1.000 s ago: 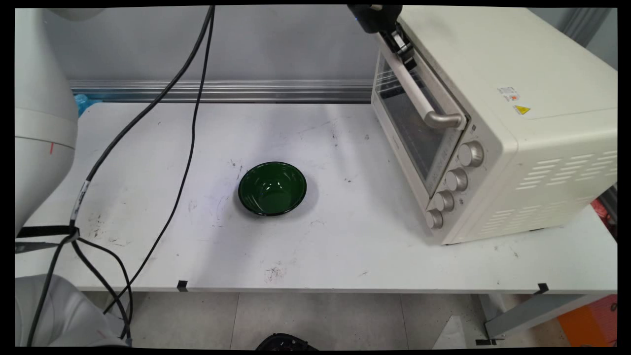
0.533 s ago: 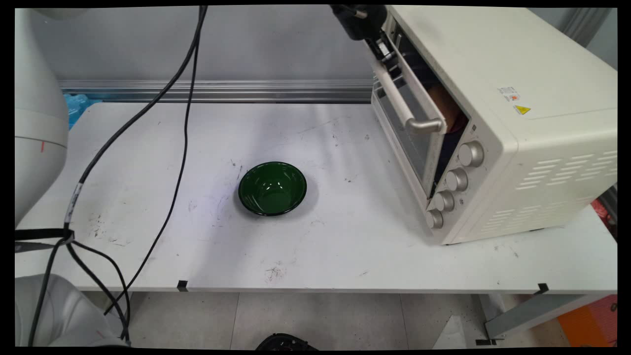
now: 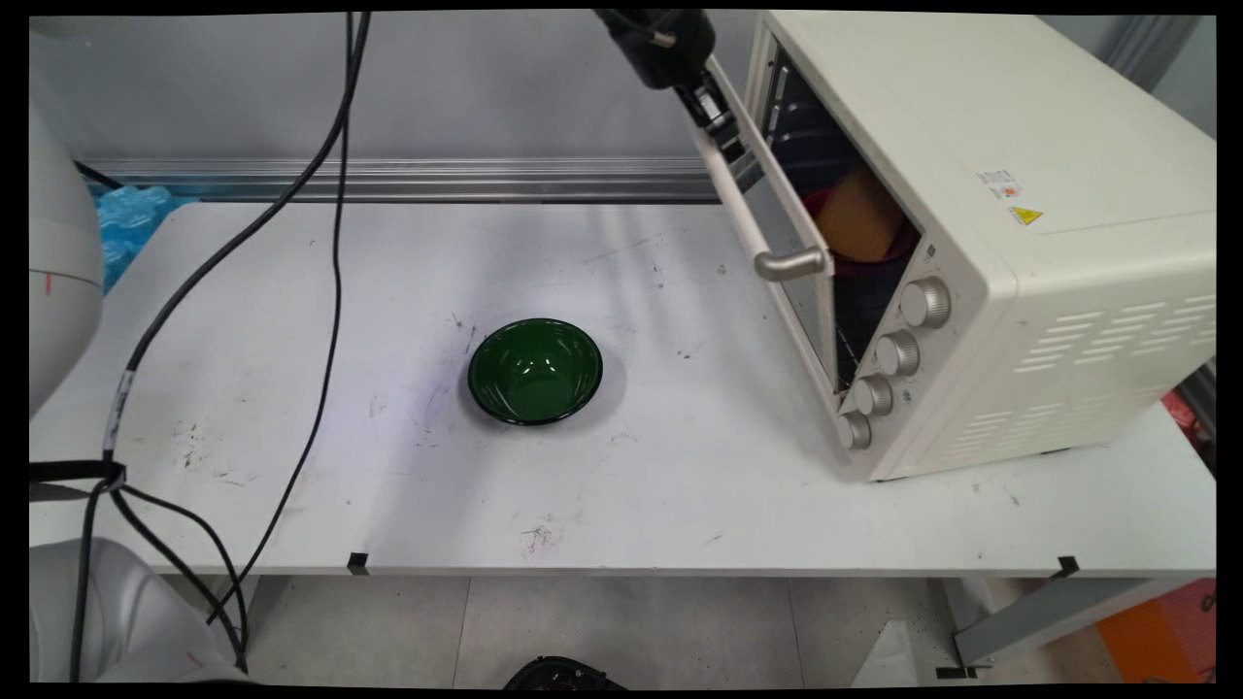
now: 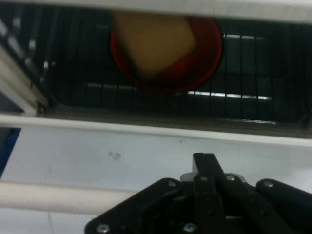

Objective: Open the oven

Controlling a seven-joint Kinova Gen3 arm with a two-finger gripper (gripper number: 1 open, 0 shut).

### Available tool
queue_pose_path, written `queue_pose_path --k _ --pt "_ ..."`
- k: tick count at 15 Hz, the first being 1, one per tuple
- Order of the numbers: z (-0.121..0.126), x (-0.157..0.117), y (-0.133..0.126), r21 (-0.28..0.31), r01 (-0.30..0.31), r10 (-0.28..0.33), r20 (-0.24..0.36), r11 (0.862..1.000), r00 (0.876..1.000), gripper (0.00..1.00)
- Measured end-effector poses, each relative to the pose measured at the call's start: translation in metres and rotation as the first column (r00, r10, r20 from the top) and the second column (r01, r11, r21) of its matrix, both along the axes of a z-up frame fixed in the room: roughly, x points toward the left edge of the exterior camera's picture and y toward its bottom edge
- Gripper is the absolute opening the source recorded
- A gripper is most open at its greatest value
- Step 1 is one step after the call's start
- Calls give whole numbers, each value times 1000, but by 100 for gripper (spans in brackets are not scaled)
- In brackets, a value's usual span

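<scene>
- End effector: at the top of the main view, closed, at the far end of the oven door handle. In the hand view the black linkage sits over the pale bar of the handle.
- Oven: cream, stands at the desk's right side, near the far edge, with four knobs down its front.
- Door: partly open, hinged at the bottom, top edge tilted away from the oven body.
- Oven interior: a red dish rests on the wire rack, with a yellow-tan block in it. Both show through the door gap in the main view, dish and block.
- Green bowl: upright near the middle of the desk, well apart from the oven and the end effector.
- Black cables: hang across the desk's left side.
- Blue wrapping: at the far left corner; its nature cannot be told.
</scene>
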State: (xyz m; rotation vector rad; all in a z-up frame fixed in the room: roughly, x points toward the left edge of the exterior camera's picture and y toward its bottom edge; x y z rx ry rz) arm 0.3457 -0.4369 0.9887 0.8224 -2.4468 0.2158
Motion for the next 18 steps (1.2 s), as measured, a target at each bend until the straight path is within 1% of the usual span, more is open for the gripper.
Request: queue_pose_path --k 3,8,14,18 --pt "-5 11 11 17 -19 19 7 1000 1000 0" --pt "-18 25 28 28 -20 20 2 999 1000 0" --pt "-44 36 43 4 -6 6 -14 1000 1000 0" --pt "-59 44 51 -35 16 -16 -15 999 1000 0"
